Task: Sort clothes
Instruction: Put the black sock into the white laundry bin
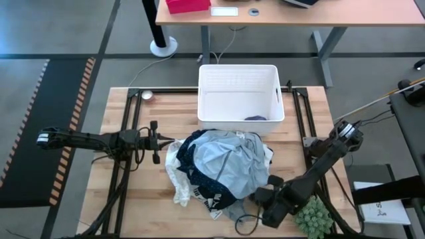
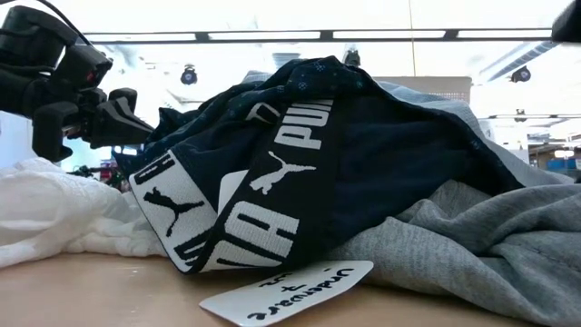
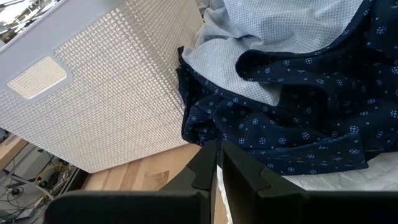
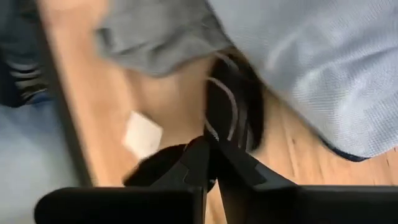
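Nearest the low camera I see the clothes (image 2: 363, 173) heaped mid-counter (image 1: 126, 199), just in front of the white bin (image 1: 239, 93). Left gripper (image 1: 158, 141) waits beside the heap, jaws together. Right gripper (image 1: 259, 196) sits at the heap's near edge, jaws pressed together on a black striped piece (image 4: 231, 109).

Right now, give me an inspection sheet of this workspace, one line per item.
Surface: wooden table, bare wood to the sides of the pile.
Job's things: clothes heaped mid-table in front of the white bin; one dark item inside the bin.
Clutter: handwritten label by the pile; green spiky object at the near right corner.
Grippers: left claw shut, empty, beside the pile; right claw shut at the pile's near right edge, grip unclear.
Cables: black cable near the right arm.
Surroundings: desk behind.
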